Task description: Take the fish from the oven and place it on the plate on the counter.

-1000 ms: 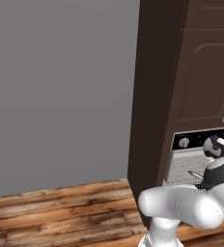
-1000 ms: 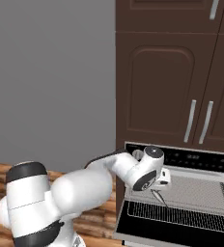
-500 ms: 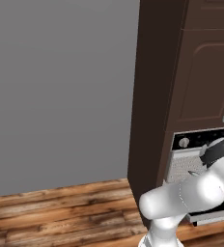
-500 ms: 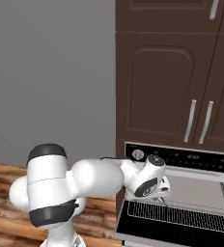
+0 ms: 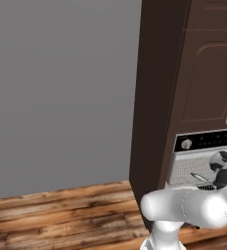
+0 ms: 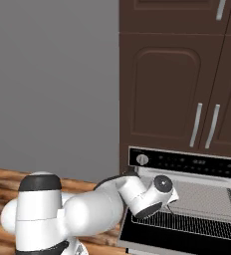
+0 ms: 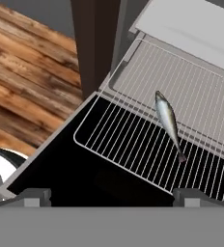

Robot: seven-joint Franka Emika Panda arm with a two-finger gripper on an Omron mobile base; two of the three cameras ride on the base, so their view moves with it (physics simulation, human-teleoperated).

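Note:
The fish (image 7: 168, 119), slim and dark silver, lies on the wire rack (image 7: 128, 140) pulled out of the oven (image 6: 187, 162), whose door hangs open below. My gripper (image 7: 111, 197) hovers above the rack's front edge, open, its fingertips (image 7: 36, 195) wide apart with nothing between them. The fish is ahead of the gripper and a little to the right in the hand view, apart from both fingers. In the left base view the fish (image 5: 199, 177) shows as a thin sliver on the rack beside my hand. The plate and the counter are out of view.
The open door's black inner face (image 7: 61, 164) lies under the rack. Dark brown cabinetry (image 6: 157, 94) with silver handles rises above the oven. The cabinet's side post (image 7: 94, 43) stands left of the rack, with wooden floor (image 7: 27, 72) beyond it.
The arm has swung its shoulder and elbow round, and the hand has dipped slightly lower over the rack. The jaws have stayed open and the fish has not moved.

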